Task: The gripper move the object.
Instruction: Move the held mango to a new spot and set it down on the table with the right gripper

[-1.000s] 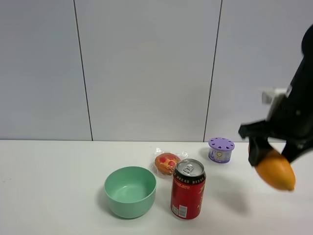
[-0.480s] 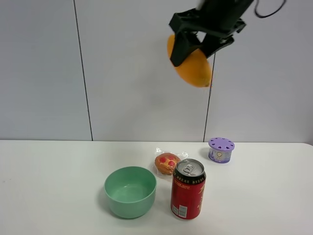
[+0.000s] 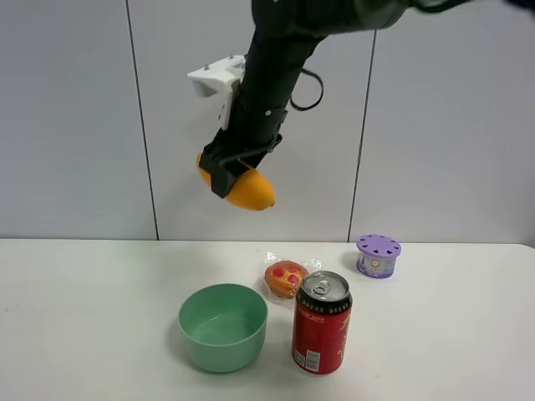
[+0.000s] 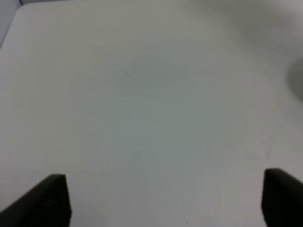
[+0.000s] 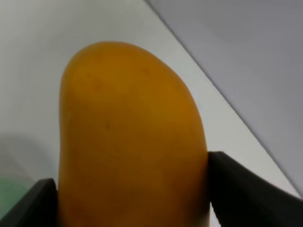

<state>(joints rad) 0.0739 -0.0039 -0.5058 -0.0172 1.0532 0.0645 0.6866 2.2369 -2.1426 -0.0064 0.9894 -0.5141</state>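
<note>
A red drink can [image 3: 321, 326], its white lettering too small to read, stands just beside a mint-green plastic bowl [image 3: 222, 326] on the white table [image 3: 84, 317]. In mid-air above them, the black two-fingered right gripper [image 3: 227, 177] clamps the smooth orange-yellow mango-like fruit [image 3: 251, 194], lifted but not yet set down. The left gripper [image 4: 163, 201] hangs wide, holding nothing.

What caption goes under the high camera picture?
The right gripper holds a mango high over the table.
</note>
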